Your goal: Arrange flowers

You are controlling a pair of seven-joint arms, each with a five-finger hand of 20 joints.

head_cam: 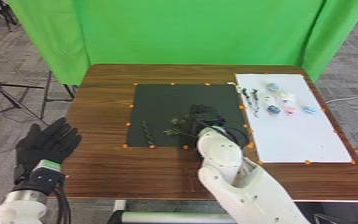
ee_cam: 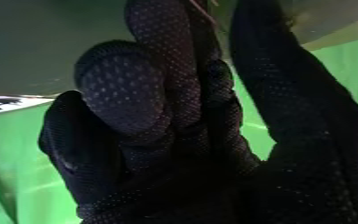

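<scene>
Flowers (head_cam: 273, 109) lie on the white sheet (head_cam: 309, 142) at the right of the table (head_cam: 109, 112), grouped toward its far half: blue, pink and pale blooms near one another, with slender dark stems (head_cam: 254, 97) beside them at the sheet's left edge. On the black mat (head_cam: 167, 97) next to it you have a narrow green sprig (head_cam: 147, 134) near the left edge and a leafy sprig (head_cam: 172, 132) just left of your right hand (head_cam: 207, 116).

That hand is over the mat's right part, its fingers curled in, with the thumb opposite them. You get a thin strand near the fingers in the wrist view, but I cannot tell whether it is held.

Your left hand (head_cam: 45, 146) is beside the table's left edge, fingers straight and spread. Orange markers (head_cam: 131, 106) dot the edges of the mat and sheet, and a green curtain (head_cam: 193, 32) hangs behind the table.
</scene>
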